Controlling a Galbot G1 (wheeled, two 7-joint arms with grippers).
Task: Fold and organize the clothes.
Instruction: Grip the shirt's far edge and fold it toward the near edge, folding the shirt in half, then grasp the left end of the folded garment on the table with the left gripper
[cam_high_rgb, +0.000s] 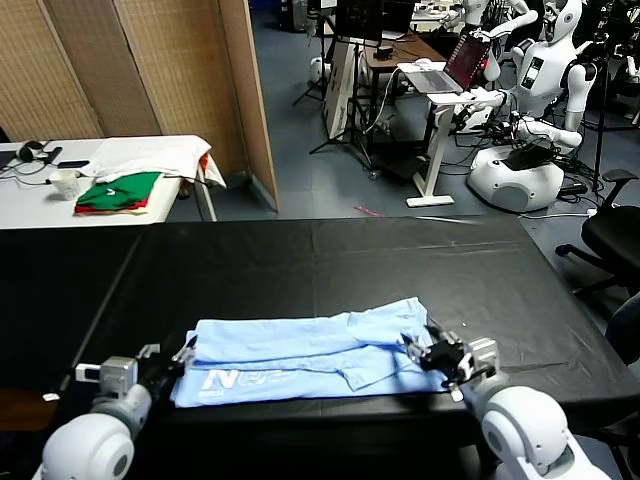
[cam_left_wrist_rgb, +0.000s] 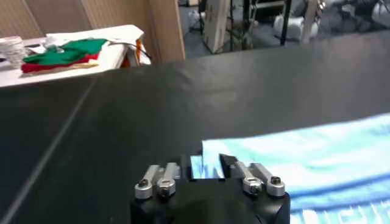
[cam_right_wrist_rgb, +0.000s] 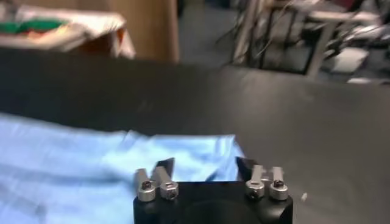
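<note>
Left gripper (cam_high_rgb: 187, 352) spread at T-shirt's (cam_high_rgb: 310, 358) left edge, right gripper (cam_high_rgb: 428, 352) spread, apparently over right edge, black table (cam_high_rgb: 400, 265).

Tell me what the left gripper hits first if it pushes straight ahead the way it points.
Most likely the T-shirt: the left gripper stands open at the shirt's edge, with blue fabric showing between its fingers. Beyond the shirt lies only black table, though depth is hard to judge.

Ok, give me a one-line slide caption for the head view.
Both grippers, left and right, open at opposite ends of the folded light-blue T-shirt on the black table.
</note>
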